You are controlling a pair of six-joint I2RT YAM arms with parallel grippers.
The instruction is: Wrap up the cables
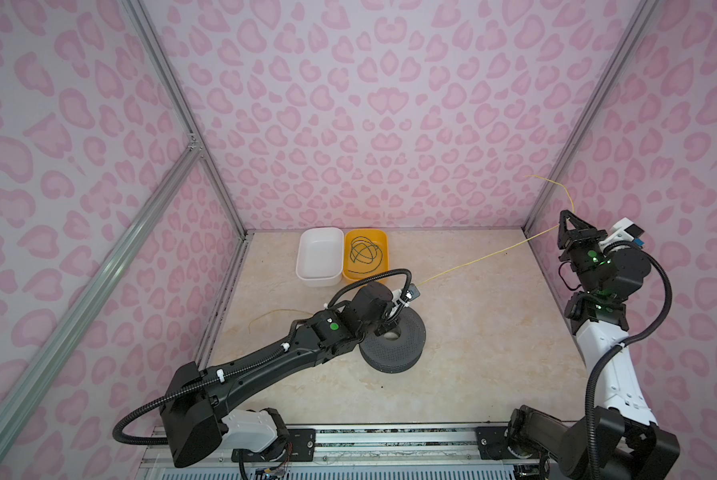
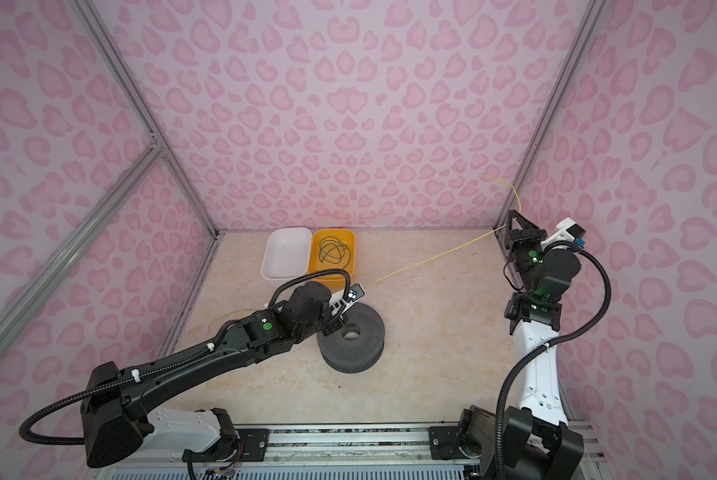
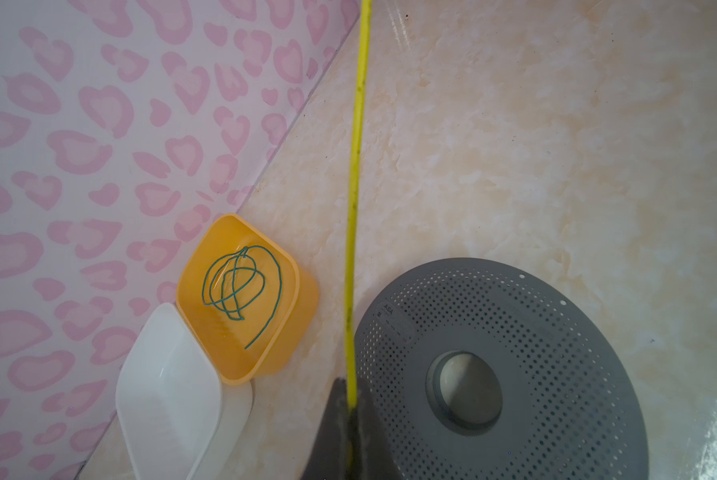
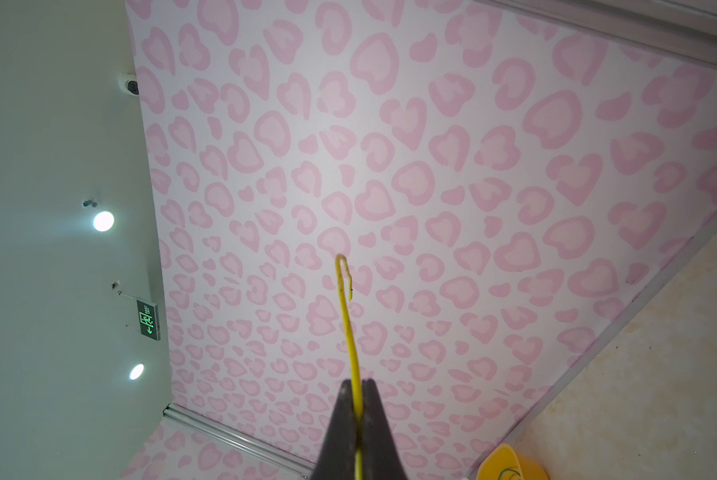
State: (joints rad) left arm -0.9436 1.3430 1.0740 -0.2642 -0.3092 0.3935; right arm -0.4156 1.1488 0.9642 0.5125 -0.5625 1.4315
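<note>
Our left hand [image 3: 350, 405] was pinched shut on the yellow cable [image 3: 354, 166], close over the grey spool [image 3: 556, 374] on the desk [image 3: 515, 145]. Our right hand [image 4: 357, 390] was clamped on it too, the cable taut between them. We saw the green cable [image 3: 240, 286] coiled in the orange tub [image 3: 305, 299] beyond the left hand.

Taut yellow cable [image 1: 473, 261] above beige table [image 1: 473, 353]
</note>
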